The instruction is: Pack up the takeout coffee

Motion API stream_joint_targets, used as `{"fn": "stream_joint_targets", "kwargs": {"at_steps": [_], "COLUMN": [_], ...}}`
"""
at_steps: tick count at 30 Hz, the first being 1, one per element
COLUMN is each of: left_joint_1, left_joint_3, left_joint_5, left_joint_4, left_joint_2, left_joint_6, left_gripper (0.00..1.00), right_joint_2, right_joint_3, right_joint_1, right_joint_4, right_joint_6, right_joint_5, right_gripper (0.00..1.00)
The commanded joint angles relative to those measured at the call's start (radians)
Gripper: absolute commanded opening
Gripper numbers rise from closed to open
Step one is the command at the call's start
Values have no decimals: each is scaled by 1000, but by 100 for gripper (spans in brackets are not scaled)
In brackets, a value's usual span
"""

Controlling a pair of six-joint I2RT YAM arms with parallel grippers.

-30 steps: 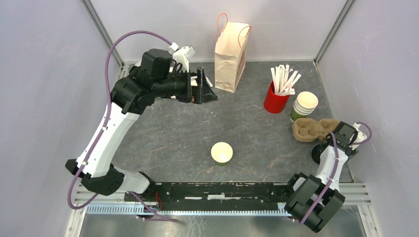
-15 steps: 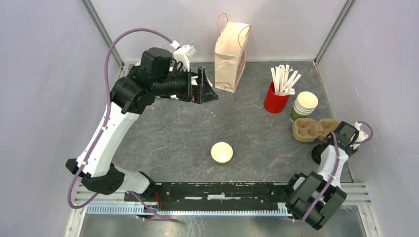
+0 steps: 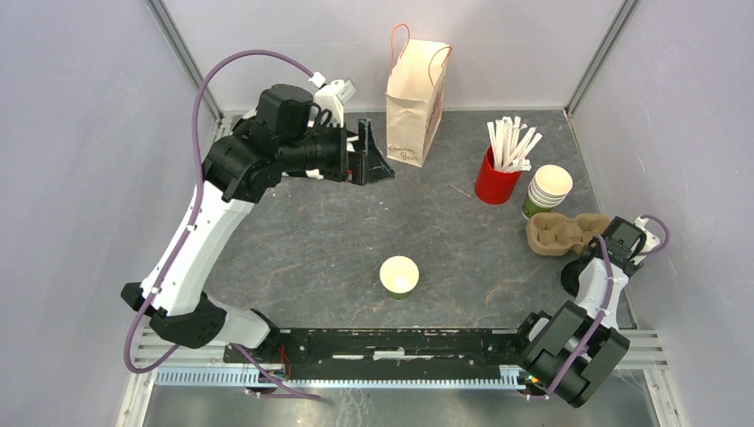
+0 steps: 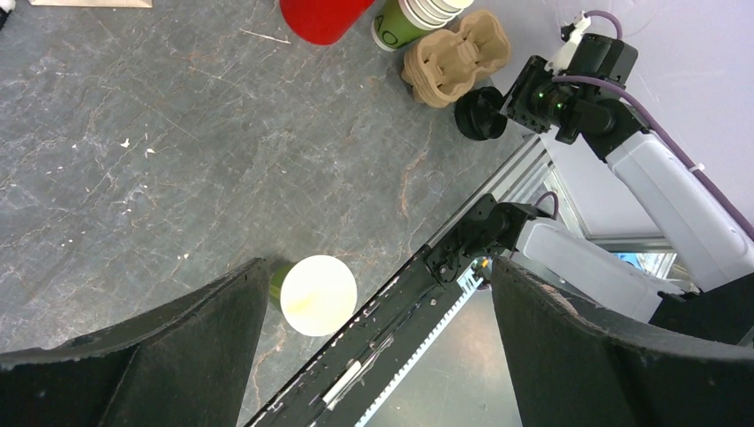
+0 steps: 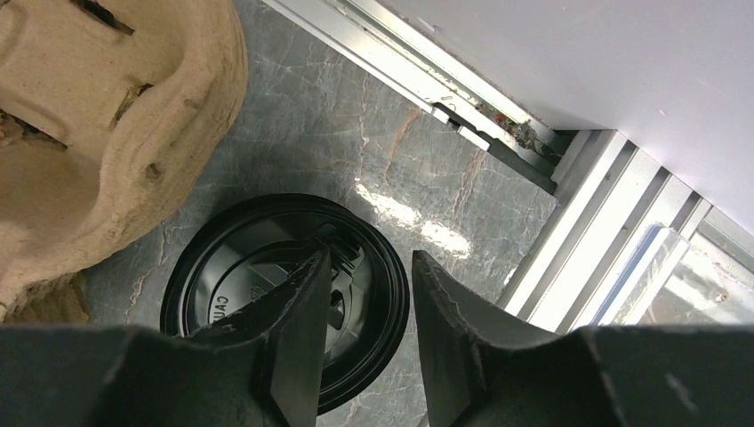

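No green cup with a black lid is in view. One lidless green cup [image 3: 399, 276] with a cream inside stands at the table's middle front; it also shows in the left wrist view [image 4: 318, 295]. A loose black lid [image 3: 572, 278] lies flat at the right edge by the pulp carrier. My right gripper [image 3: 587, 267] is low over it, part shut, its jaws straddling the lid's [image 5: 222, 294] right rim [image 5: 368, 258]. My left gripper [image 3: 373, 156] is high at the back left beside the paper bag, wide open and empty [image 4: 378, 267].
A paper bag [image 3: 416, 89] with orange handles stands at the back centre. A red cup of white sticks [image 3: 496, 178], a stack of lidless cups [image 3: 547, 189] and a brown pulp cup carrier [image 3: 565, 233] crowd the right side. The metal rail [image 5: 569, 231] runs just right of the lid.
The right arm's lower links have shifted slightly right while its gripper stays by the lid. The left gripper has stayed where it was.
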Motion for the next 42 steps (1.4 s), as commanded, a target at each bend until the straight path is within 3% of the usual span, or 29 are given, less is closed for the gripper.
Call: {"fn": "stream_joint_targets", "kwargs": {"at_steps": [1,22,33,36,42], "left_joint_1": [-3,-3,-3,-3,-3], "left_joint_3": [45,42,25,25,29], "left_joint_5": [-10,-11,3,2,12], "left_joint_4": [28,29,38,39,43], "left_joint_2": [5,9,15,17,18], "left_joint_6": [48,45,30,30,27], "left_gripper": [100,100,100,100,100], "right_joint_2": [15,15,-74,-92,-105], "right_joint_3": [45,53,104,111,74], "right_joint_1": [-9,-20,60,94,119], "right_joint_4": [34,35,-107,-155,-148], "right_joint_6": [-18,-22,17,60,62], "right_joint_5": [2,-64,-178,-274,-365], "right_gripper": [45,53,53,55,51]}}
